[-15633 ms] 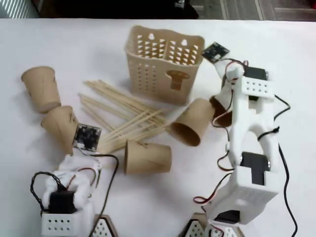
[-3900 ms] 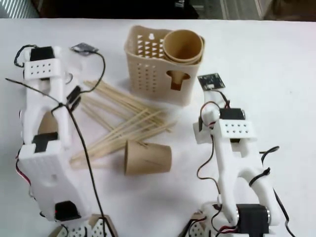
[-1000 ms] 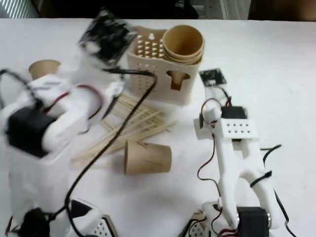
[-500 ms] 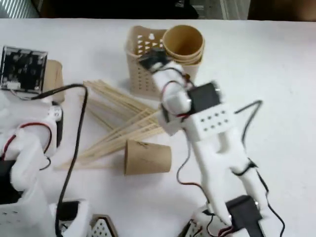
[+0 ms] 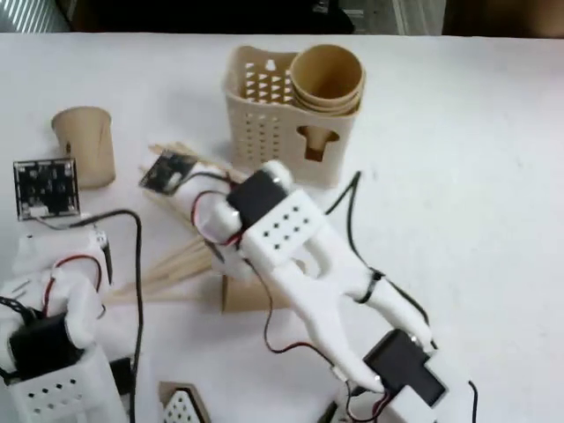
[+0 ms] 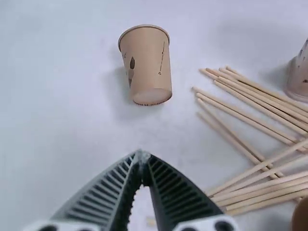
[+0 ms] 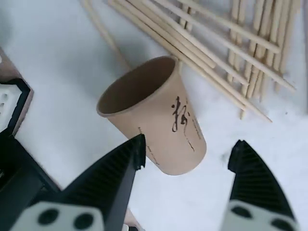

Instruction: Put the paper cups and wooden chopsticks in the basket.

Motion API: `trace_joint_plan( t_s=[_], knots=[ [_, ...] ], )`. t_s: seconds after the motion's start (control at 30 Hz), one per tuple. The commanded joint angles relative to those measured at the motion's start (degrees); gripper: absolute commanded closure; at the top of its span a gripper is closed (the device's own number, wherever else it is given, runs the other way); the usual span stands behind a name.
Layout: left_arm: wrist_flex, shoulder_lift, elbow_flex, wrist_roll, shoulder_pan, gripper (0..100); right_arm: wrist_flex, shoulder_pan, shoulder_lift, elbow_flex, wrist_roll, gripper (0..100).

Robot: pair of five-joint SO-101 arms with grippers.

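Right arm stretched diagonally from its base at the near-right edge toward centre-left. White links low and extended, black servo near the base, red and black wires looping along it. Right wrist camera board at the far tip. Right gripper pointing down, fingers spread wide apart, dark ribbed, angled outward.

Left arm folded up at the near-left corner, links bunched close over its base. Left wrist camera board facing up. Left gripper aimed downward, its two fingers pressed together at the tips.

High view overhead; both wrist views close, downward, sharing chopsticks.
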Motion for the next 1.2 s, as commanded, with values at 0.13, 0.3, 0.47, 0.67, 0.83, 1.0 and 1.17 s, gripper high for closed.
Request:
trace_joint_plan(
  t_s=[0.13, 0.3, 0.47, 0.67, 0.83, 1.0, 1.17],
  knots=[
    [-2.3, -4.2, 1.1, 0.5, -0.4, 97, 0.4, -3.7, 3.8, -8.4, -3.3, 71.5],
    [-2.1, -4.2, 1.1, 0.5, -0.4, 97, 0.4, -4.7, 11.0, -11.4, -4.7, 71.5],
    [-2.0, -4.2, 1.1, 0.5, -0.4, 97, -0.5, -4.4, 18.1, -11.5, -4.5, 71.5],
    [-2.1, -4.2, 1.1, 0.5, -0.2, 97, -0.1, -0.2, 22.8, -11.5, -4.2, 75.5],
    [-2.1, -4.2, 1.1, 0.5, -0.2, 97, -0.2, 4.7, 23.0, -11.9, -4.1, 95.5],
    [-2.1, -4.2, 1.2, 0.5, -0.2, 97, 0.0, 8.2, 17.4, -12.8, -0.7, 98.1],
    [-1.9, -4.2, 1.3, 0.5, -0.2, 97, 0.4, 10.1, 7.1, -12.7, 1.5, 98.0]
  ],
)
